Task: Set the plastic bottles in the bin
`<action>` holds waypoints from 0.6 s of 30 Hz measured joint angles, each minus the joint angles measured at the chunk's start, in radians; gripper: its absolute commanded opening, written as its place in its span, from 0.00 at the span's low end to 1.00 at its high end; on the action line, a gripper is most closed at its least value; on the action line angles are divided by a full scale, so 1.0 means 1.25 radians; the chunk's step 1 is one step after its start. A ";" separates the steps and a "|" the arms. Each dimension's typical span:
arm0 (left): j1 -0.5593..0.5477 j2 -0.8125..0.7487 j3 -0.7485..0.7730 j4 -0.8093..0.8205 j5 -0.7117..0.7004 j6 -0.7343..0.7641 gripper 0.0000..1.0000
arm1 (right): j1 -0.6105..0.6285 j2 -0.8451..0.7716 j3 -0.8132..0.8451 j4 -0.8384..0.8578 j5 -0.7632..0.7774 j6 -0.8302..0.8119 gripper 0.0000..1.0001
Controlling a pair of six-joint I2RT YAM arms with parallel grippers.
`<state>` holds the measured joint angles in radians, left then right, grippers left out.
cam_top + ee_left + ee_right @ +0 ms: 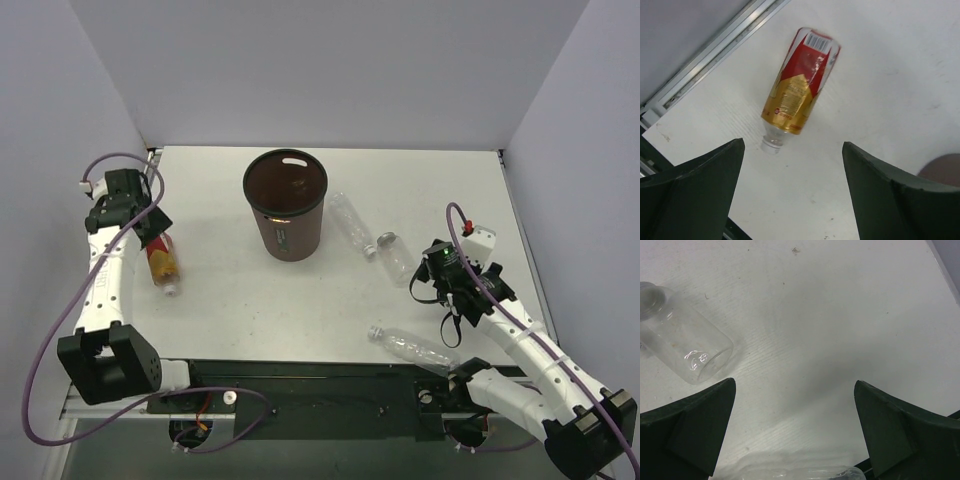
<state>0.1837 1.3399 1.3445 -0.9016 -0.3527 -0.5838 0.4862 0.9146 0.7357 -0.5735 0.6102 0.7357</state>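
Bench [230, 300]: white top, walled at the back and both sides; everything below sits on it.
Bin [290, 232]: dark brown, upright, back-centre of the bench. The inside is too dark to tell whether anything lies in it.
Left gripper [150, 224] [792, 145]: near the left edge, jaws spread wide and holding nothing. It is over the base end of the labelled bottle, which the wrist view shows on the bench beyond the fingertips.
Right gripper [428, 278] [795, 382]: right side of the bench, jaws spread wide and empty over bare surface between two clear bottles.
Long clear bottle [352, 222]: on its side just right of the bin, cap end toward the front-right.
Front clear bottle [410, 345] [805, 472]: on its side close to the front edge, right of centre.
Labelled bottle [162, 262] [800, 85]: red and yellow wrap, on its side by the left edge, cap end toward the front.
Short clear bottle [395, 258] [685, 347]: on its side just left of the right gripper, near the long bottle's cap.
All four bottles: outside the bin.
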 measured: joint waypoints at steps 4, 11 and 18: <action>0.007 0.026 -0.117 0.032 -0.018 0.026 0.94 | 0.000 0.000 -0.014 0.008 -0.009 -0.002 1.00; 0.006 0.203 -0.102 0.052 -0.040 0.054 0.97 | 0.000 -0.005 -0.020 0.015 -0.021 -0.004 1.00; 0.020 0.359 -0.038 0.065 -0.018 0.068 0.95 | 0.000 -0.030 -0.021 0.015 -0.028 -0.005 1.00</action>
<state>0.2089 1.7885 1.2964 -0.8207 -0.3756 -0.4984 0.4862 0.8776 0.7094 -0.5552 0.5747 0.7292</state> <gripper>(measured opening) 0.971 0.997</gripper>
